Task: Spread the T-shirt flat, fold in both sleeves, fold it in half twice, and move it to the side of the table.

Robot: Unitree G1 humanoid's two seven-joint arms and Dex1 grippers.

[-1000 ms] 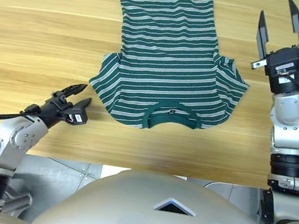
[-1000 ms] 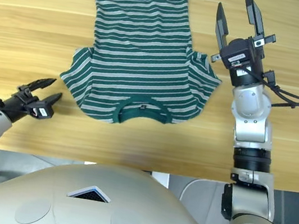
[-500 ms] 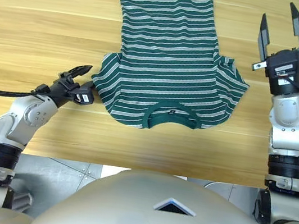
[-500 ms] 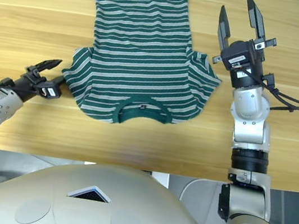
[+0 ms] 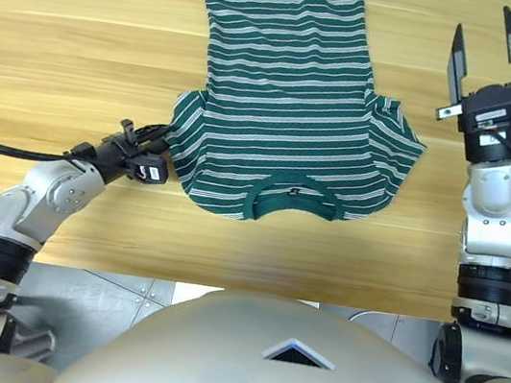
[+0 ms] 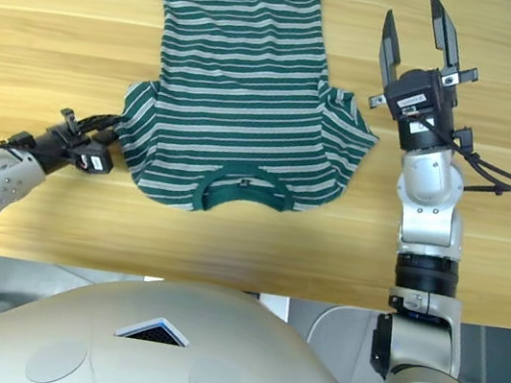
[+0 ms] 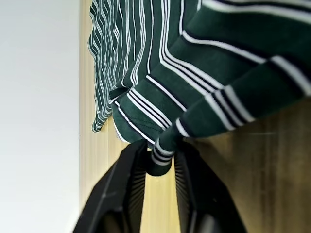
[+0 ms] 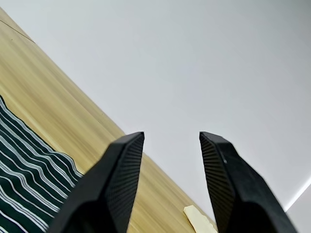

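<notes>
You see a wide wooden table [image 5: 77, 27] with light planks. On it lies the T-shirt [image 5: 285, 99], green with thin white stripes. It sits about midway between the left and right sides of the table. Its bottom hem points to the far edge, and its collar [image 5: 297, 203] points to the near edge. The cloth is mostly flat, with some wrinkles near the hem.

The shirt's sleeve on your right [image 5: 395, 141] is bunched up and rumpled. Your right gripper [image 5: 483, 24] is up in the air just past that sleeve, toward the right edge of the table. Its two black fingers point up and stand wide apart, with nothing between them. It does not touch the shirt.

The shirt's sleeve on your left [image 5: 186, 127] reaches out toward the left edge. Your left gripper [image 7: 160, 158] is low, close to the table, right at that sleeve. Its two fingers are pinched on the edge of the sleeve, and the cloth folds between them.

A thin black cable [image 5: 9, 151] runs from your left arm. A tiny pale scrap [image 8: 199, 219] lies on the table near an edge.
</notes>
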